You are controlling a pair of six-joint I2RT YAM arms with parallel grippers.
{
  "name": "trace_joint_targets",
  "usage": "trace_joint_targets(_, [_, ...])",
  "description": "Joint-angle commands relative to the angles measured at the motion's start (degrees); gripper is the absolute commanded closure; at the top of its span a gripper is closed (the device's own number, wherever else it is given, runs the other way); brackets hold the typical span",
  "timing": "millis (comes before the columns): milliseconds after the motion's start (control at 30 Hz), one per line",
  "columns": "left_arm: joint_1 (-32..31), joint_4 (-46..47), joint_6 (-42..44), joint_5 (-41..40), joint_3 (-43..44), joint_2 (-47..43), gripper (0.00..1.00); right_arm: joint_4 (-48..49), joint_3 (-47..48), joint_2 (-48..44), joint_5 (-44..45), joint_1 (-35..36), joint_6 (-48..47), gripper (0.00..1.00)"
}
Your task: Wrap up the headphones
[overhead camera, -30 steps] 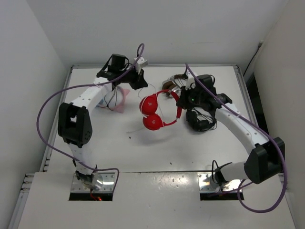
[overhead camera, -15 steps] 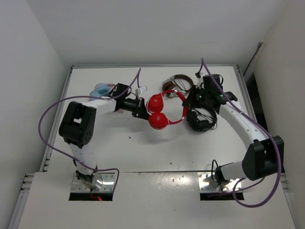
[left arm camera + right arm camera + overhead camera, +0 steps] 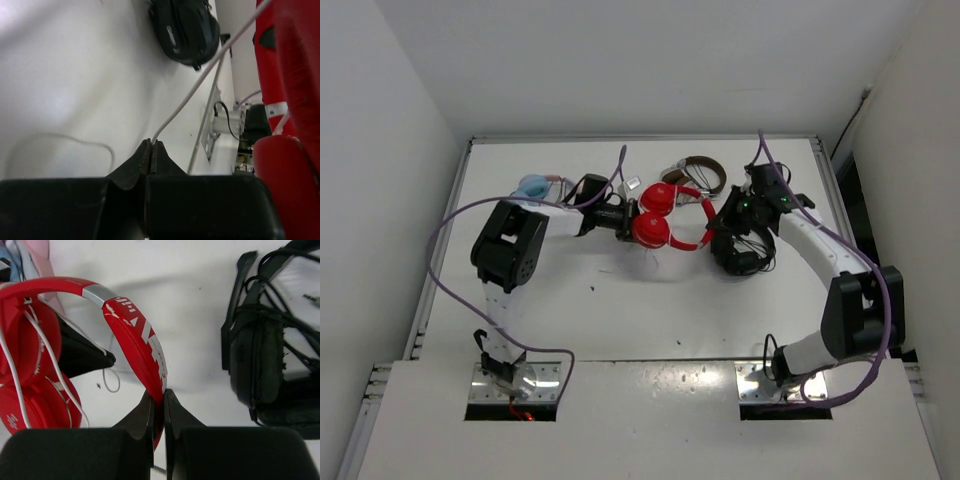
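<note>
The red headphones (image 3: 665,215) sit mid-table, ear cups to the left, headband to the right. My right gripper (image 3: 717,222) is shut on the red headband (image 3: 145,347), seen pinched between its fingertips in the right wrist view. My left gripper (image 3: 630,222) lies low beside the ear cups and is shut on the thin white cable (image 3: 192,90), which runs taut from the jaws up to the red cups (image 3: 295,90). White cable turns cross the ear cups (image 3: 25,355) in the right wrist view.
Black headphones (image 3: 740,250) with a black cable lie just right of the red pair, also in the right wrist view (image 3: 272,355). Brown-and-silver headphones (image 3: 695,172) lie behind. A light blue and pink object (image 3: 532,186) sits at the far left.
The left arm swung down from the back of the table and reached right, low beside the ear cups, pulling the cable. The red headphones shifted back and right with the right gripper.
</note>
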Motion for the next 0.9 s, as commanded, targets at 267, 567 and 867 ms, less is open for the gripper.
trace_joint_targets(267, [-0.22, -2.24, 1.83, -1.98, 8.55, 6.21, 0.85, 4.87, 4.98, 3.38, 5.73, -2.25, 2.22, 1.0])
trace_joint_targets(567, [3.2, -9.97, 9.73, -5.42, 13.0, 6.99, 0.63, 4.87, 5.51, 4.44, 6.79, -2.77, 0.99, 1.0])
trace_joint_targets(867, [5.06, -13.49, 15.98, -11.66, 15.39, 3.93, 0.49, 4.87, 6.04, 4.97, 6.79, -2.77, 0.99, 1.0])
